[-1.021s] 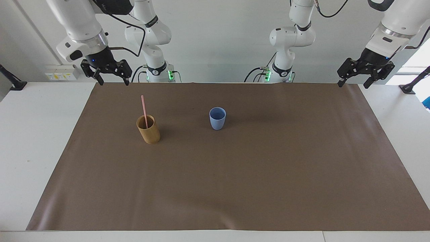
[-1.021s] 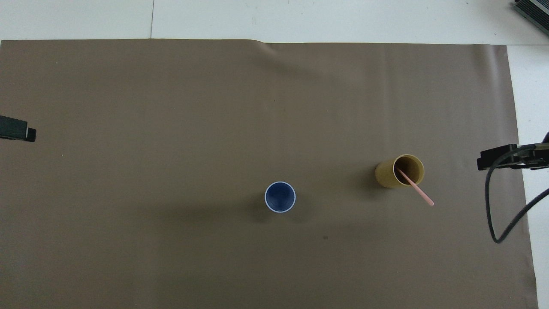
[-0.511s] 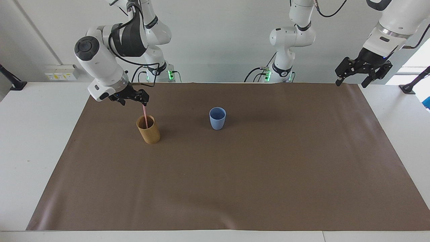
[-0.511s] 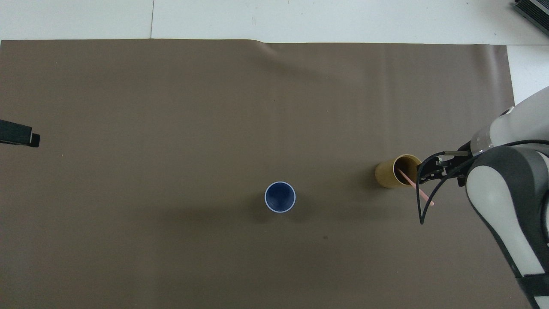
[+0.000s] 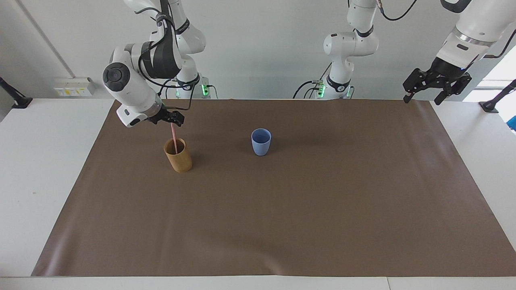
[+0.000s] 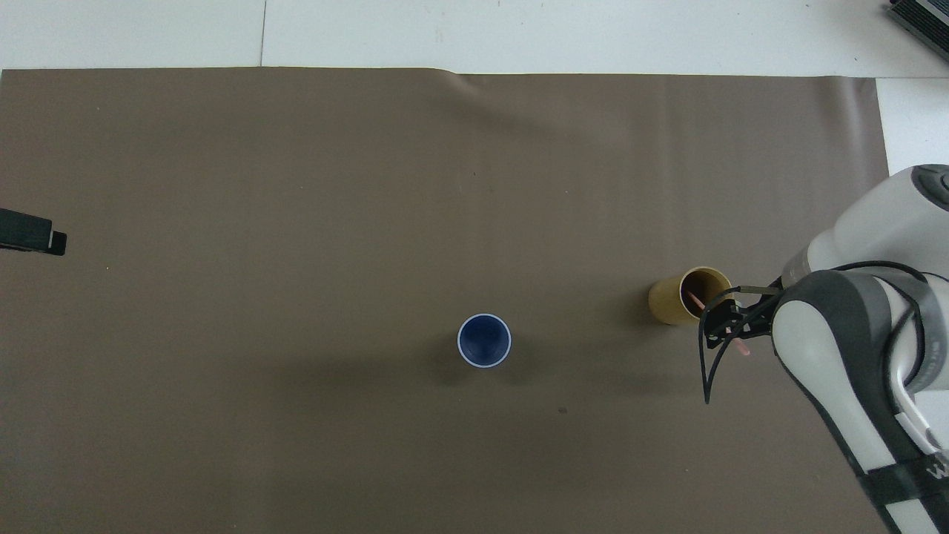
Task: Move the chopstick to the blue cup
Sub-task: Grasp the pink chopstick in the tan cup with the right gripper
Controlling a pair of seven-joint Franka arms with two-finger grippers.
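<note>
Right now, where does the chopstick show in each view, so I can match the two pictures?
Facing view: the chopstick stands in the tan cup, toward the right arm's end, its top at the right gripper.
Overhead view: the chopstick slants out of the tan cup.
Shared landmark: the blue cup, mid-mat.

A white table (image 5: 40, 169) carries a large brown rectangular mat (image 5: 282, 217) that covers most of its top, leaving white strips bare at both ends. Two cups stand upright on the mat, well apart. A small matte light-blue cup (image 5: 261, 141) sits near the middle. A taller tan-brown cylindrical cup (image 5: 177, 155) stands toward the right arm's end of the table, slightly farther from the robots than the blue one.
</note>
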